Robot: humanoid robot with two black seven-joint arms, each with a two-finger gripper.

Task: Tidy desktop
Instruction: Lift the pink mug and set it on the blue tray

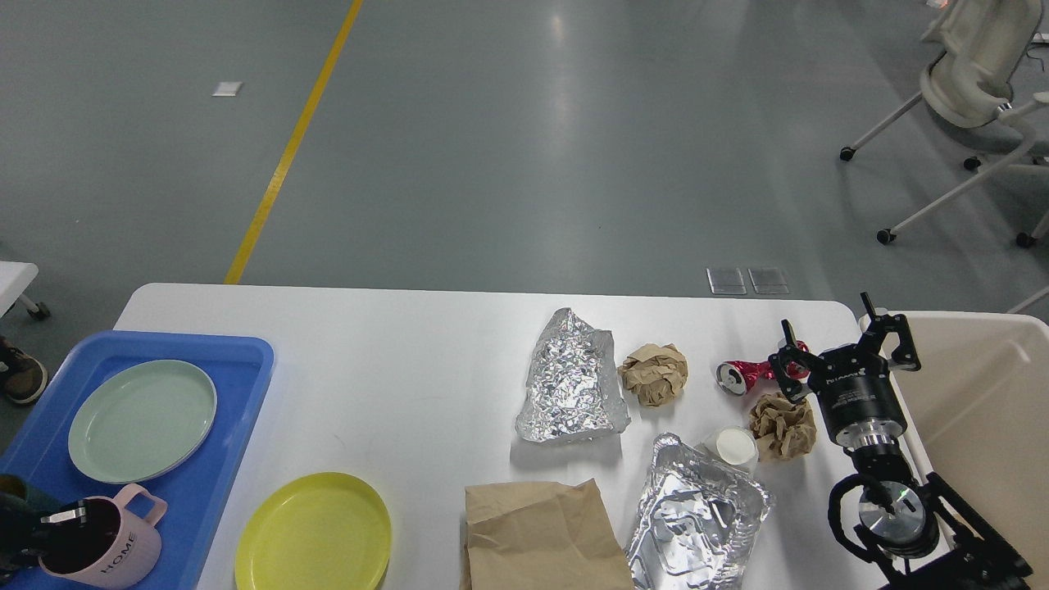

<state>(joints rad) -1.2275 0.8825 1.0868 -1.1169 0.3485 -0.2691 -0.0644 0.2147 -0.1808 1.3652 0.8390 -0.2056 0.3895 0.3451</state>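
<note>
Head view: right tool [844, 348], fingers spread, hovers over desktop's [410, 369] right edge.

White bench [410, 360], blue tray [209, 459] at 9 o'clock, pale green plate [141, 419], pink mug [102, 547] lettered HOME, yellow plate [314, 533], silver foil [569, 378], brown paper bag [541, 537], red can [742, 375] at 3 o'clock, beige bin [983, 410], black right gripper [844, 342].
</note>
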